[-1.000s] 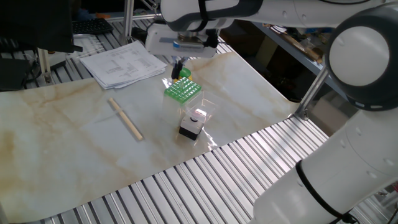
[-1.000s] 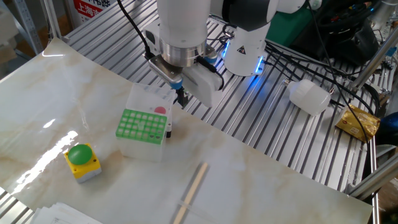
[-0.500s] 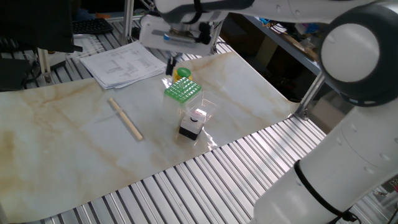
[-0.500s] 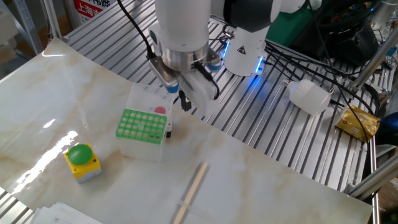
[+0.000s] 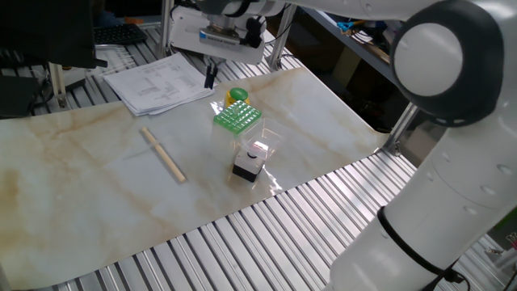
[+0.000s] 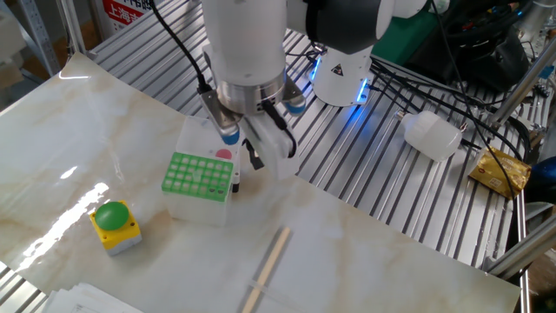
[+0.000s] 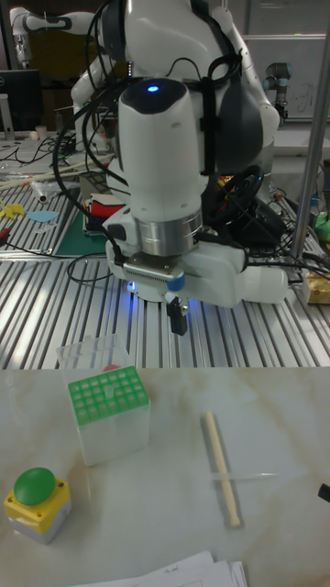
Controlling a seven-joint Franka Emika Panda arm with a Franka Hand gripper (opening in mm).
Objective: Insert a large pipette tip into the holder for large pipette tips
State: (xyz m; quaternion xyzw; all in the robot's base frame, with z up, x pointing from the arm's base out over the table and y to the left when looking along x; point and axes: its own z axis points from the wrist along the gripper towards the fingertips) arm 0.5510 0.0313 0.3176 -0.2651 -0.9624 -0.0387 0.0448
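Oblong in plan, stands upright on the table (image 5: 81,186), hole grid facing straight up: one holder for large pipette tips (image 5: 237,118) (image 6: 199,175) (image 7: 108,397), bright green on top, pale below. Sits near the middle of the marble-patterned sheet, its edges turned at a slant to the sheet's border.

Touching or just beside it, one clear box (image 5: 257,152) (image 7: 92,353) with something dark at its base. Near the holder on its other side, one green button on a yellow housing (image 5: 237,95) (image 6: 115,225) (image 7: 37,500), button up.

Well apart from the holder, one wooden stick (image 5: 163,153) (image 6: 268,269) (image 7: 222,468), lying flat. Across it in the tall fixed view, a faint clear sliver; too dim to name.

One stack of papers (image 5: 161,83) at the far edge.

Raised over the table, off to one side of the holder and not above it: fingers (image 7: 180,318) pointing straight down, drawn close together with no gap to see. Cannot tell whether anything clear sits between them.
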